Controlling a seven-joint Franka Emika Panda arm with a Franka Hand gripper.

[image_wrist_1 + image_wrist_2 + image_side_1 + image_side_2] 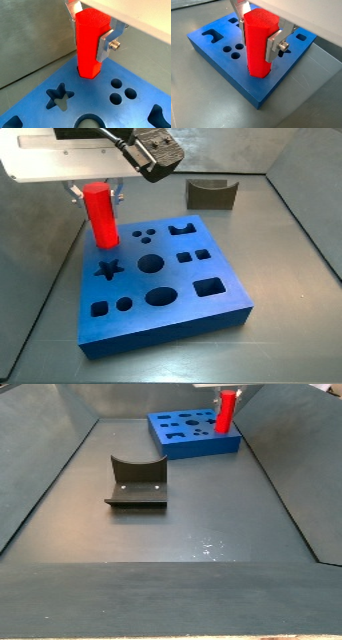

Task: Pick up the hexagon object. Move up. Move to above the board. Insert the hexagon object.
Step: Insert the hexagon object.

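My gripper point(90, 37) is shut on the hexagon object point(90, 45), a tall bright-red peg held upright between the silver fingers point(105, 47). The peg's lower end meets the top of the blue board point(100, 105) at a hole near one corner; I cannot tell how deep it sits. Both wrist views show this, with the peg point(259, 47) over the board point(251, 82) and the gripper point(258, 40) around its upper part. In the side views the peg point(100, 216) point(227, 412) stands at a corner of the board point(174, 278) point(187, 434), under the gripper point(96, 193) point(227, 394).
The dark fixture point(210, 194) with a curved notch stands on the grey floor away from the board, also seen in a side view point(136, 482). Grey walls point(54, 454) enclose the floor. The board has star, round and square holes point(150, 261).
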